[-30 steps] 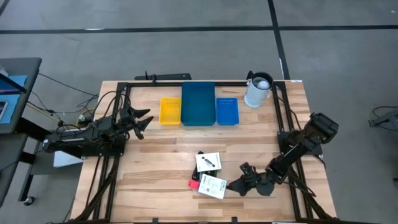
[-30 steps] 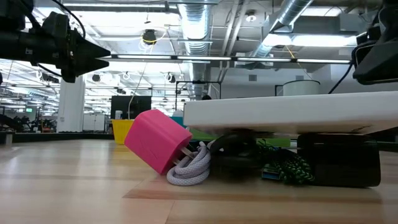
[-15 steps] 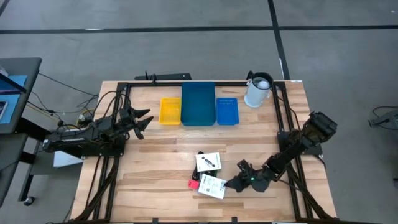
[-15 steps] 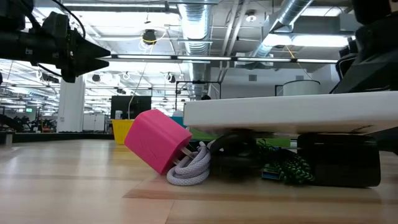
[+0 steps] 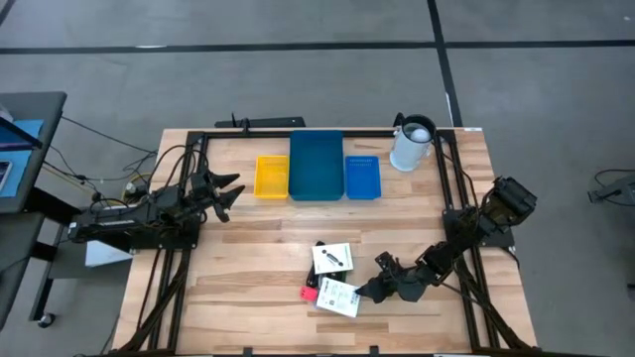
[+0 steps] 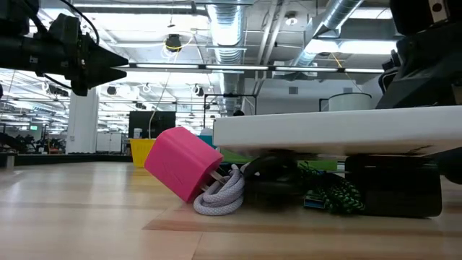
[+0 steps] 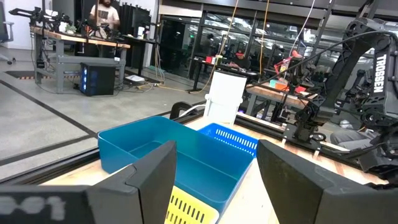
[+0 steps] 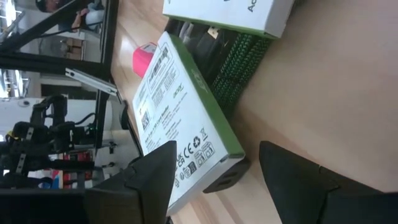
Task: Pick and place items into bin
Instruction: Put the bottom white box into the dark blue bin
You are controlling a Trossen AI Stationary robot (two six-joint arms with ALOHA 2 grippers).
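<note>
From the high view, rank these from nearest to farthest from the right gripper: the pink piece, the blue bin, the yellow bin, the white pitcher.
Right gripper, open, near the table's front.
1. Pink piece, just beyond the boxes beside it.
2. Blue bin, back row, right end.
3. White pitcher, back right corner.
4. Yellow bin, back row, left end.

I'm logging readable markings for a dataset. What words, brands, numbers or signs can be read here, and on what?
"TROSSEN": reads down the right arm, seen in the left wrist view.
"acer": seemingly, on the face of the green-edged white box; small, so uncertain.
Symbols, barcodes and fine print on that box: too small to read.
Black print on the second white box: too small to read.
Nothing else legible.
</note>
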